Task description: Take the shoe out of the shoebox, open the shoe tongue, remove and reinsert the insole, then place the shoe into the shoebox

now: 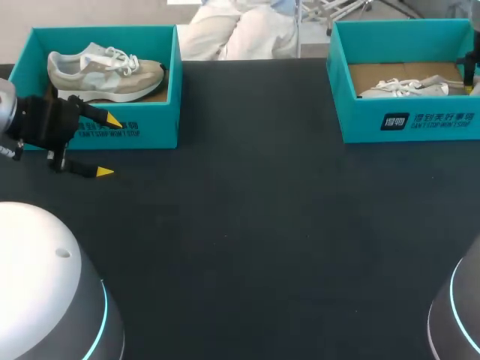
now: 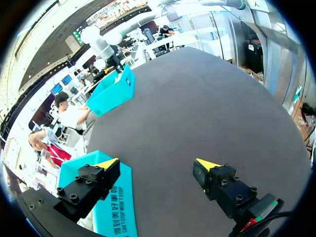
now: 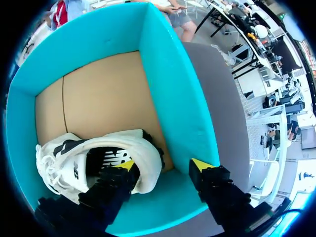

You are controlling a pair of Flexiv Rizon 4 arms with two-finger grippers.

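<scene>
A white and grey shoe (image 1: 405,88) stands upright in the right teal shoebox (image 1: 409,121) at the back right. In the right wrist view the shoe (image 3: 64,163) rests on the box's cardboard floor against the near wall (image 3: 173,84). My right gripper (image 3: 164,165) hangs over it, open: one fingertip touches the heel collar and the other stands free by the box wall. In the head view only a bit of this gripper (image 1: 472,73) shows at the edge. My left gripper (image 1: 109,146) stands open and empty in front of the left shoebox (image 1: 142,129).
The left shoebox holds an upright beige and white shoe (image 1: 105,71). In the left wrist view its corner (image 2: 111,207) lies beside one finger of the left gripper (image 2: 158,164), and the right box (image 2: 113,91) shows far across the dark table (image 1: 255,225).
</scene>
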